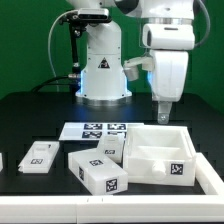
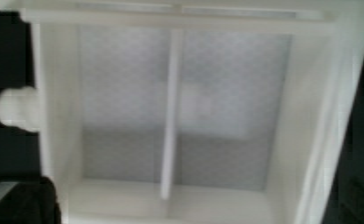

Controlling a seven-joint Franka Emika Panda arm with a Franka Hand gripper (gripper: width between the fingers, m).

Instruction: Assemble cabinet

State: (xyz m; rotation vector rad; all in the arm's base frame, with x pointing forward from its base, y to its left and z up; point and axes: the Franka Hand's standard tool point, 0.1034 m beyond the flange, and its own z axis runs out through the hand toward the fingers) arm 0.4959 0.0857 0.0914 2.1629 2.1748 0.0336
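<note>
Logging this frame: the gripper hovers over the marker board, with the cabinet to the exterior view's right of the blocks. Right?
Not quite. The gripper hovers over the cabinet, not the marker board; the wrist view looks straight into it. The rest stands.

The arm (image 1: 165, 60) is clad in smooth, glossy white shells with rounded edges and soft grey shading at the joints. Its base (image 1: 103, 85) is a broad white pedestal that widens toward the counter, and blue lights glow along both its sides. A dark grey band (image 1: 166, 32) crosses the wide housing near the wrist. A black cable (image 1: 73, 45) runs down beside the rear column. The pincer (image 1: 163, 114) is a narrow, pale grey piece with darker tips.
</note>
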